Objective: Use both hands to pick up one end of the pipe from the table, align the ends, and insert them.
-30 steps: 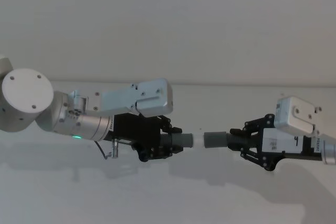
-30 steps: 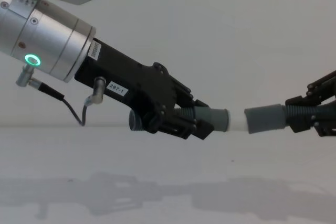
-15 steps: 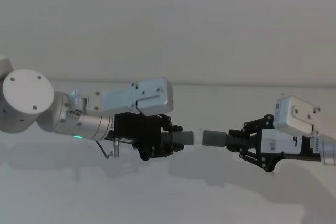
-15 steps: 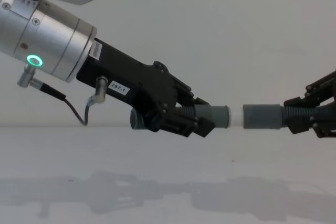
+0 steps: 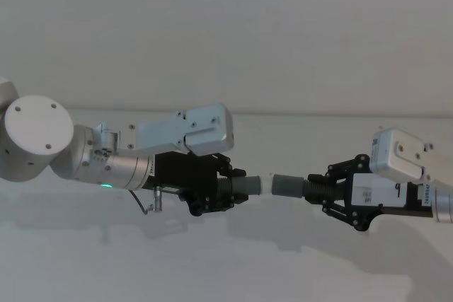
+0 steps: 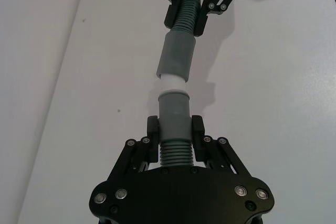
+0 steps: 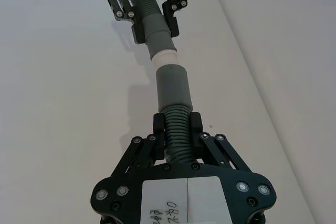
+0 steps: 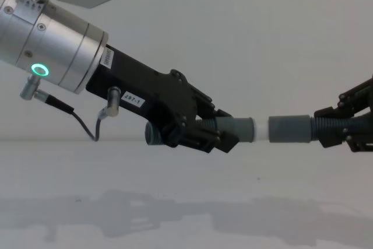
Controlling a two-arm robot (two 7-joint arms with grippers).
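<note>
Left gripper [image 5: 225, 190] clamped on short tube [image 5: 248, 187], held above the white counter [image 5: 226, 266]. Right gripper [image 5: 327, 190] clamped on ribbed hose [image 5: 313, 187], its grey cuff [image 5: 286, 185] facing the tube. White tip [image 5: 267, 186] bridging tube collar and cuff, both pieces roughly in line.

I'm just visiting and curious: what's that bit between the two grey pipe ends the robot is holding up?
The short tube's white tip, bridging its grey collar and the hose's grey cuff. The left wrist view shows it best.
</note>
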